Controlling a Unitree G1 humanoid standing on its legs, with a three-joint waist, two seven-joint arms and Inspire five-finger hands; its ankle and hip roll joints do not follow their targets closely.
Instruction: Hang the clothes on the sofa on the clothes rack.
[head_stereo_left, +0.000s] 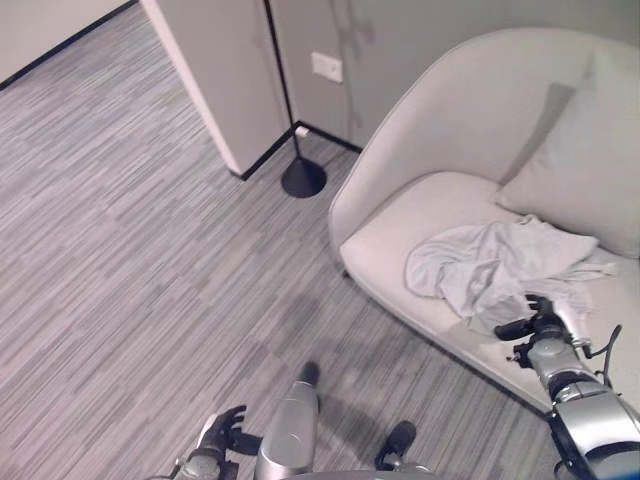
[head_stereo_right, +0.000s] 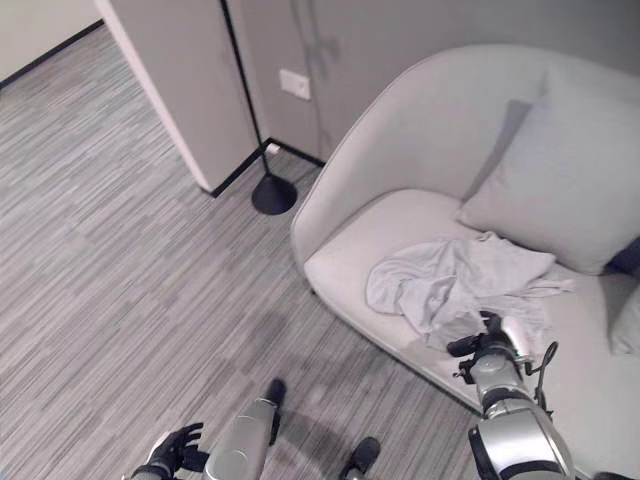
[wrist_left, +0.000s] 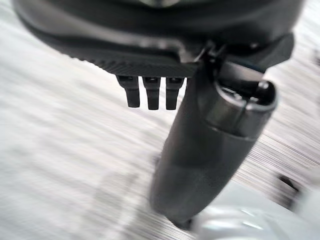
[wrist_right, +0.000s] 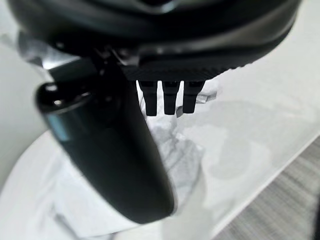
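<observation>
A grey striped carpet floor (head_stereo_left: 130, 260) ran up to a pale curved sofa (head_stereo_left: 400, 130) bearing a cushion (head_stereo_left: 590, 150), with the round base of a clothes rack (head_stereo_left: 303, 180) standing on the floor just beside the sofa's end. The crumpled light garment (head_stereo_left: 490, 265) lay on the seat, its long axis running across the cushion front, directly ahead of the right hand (head_stereo_left: 535, 322), whose fingers were straight and held nothing. The left hand (head_stereo_left: 222, 432) hung low over the floor, well apart from the garment, fingers loosely curled and empty, so the right hand was judged the nearer one for the grasp
</observation>
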